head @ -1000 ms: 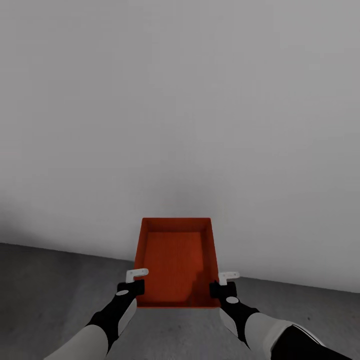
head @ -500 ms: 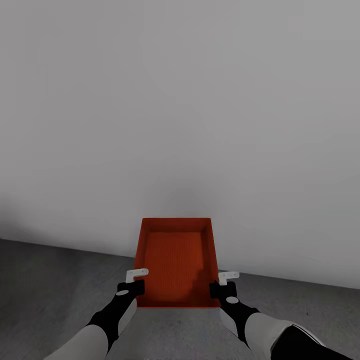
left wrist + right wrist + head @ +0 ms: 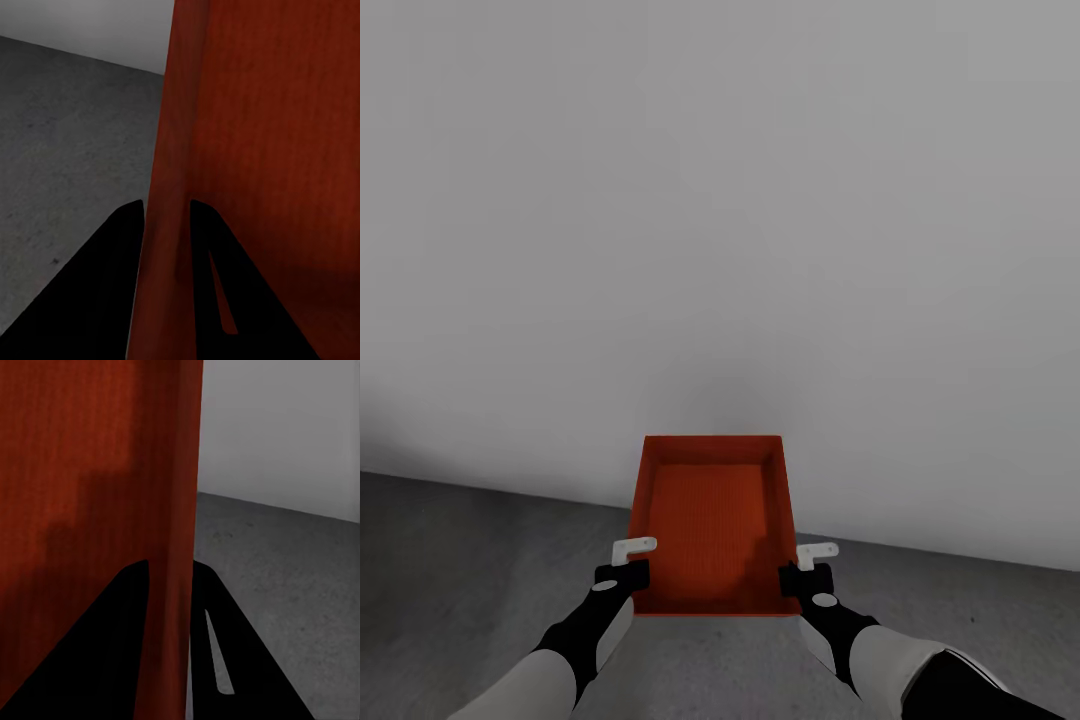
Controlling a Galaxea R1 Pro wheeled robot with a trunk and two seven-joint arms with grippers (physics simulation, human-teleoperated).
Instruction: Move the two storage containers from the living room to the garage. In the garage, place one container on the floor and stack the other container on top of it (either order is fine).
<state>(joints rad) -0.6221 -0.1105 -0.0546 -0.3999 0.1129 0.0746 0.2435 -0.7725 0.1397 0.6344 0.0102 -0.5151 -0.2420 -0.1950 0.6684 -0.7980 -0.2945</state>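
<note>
I hold one orange-red open-top storage container [image 3: 712,530] in front of me, level, above the dark grey garage floor [image 3: 450,560]. My left gripper [image 3: 628,572] is shut on the container's left wall near its near corner; in the left wrist view the wall [image 3: 169,225] runs between the two black fingers [image 3: 97,292]. My right gripper [image 3: 800,572] is shut on the right wall, which the right wrist view shows as the wall [image 3: 176,547] clamped between its fingers [image 3: 232,660]. The container is empty.
A plain white wall [image 3: 720,220] stands close ahead and meets the concrete floor just behind the container. Bare floor stretches to both sides, as the left wrist view [image 3: 67,150] and right wrist view [image 3: 292,570] show.
The line where wall meets floor has slid slightly up the head view, so the camera has shifted. The container and both grippers keep the same pose.
</note>
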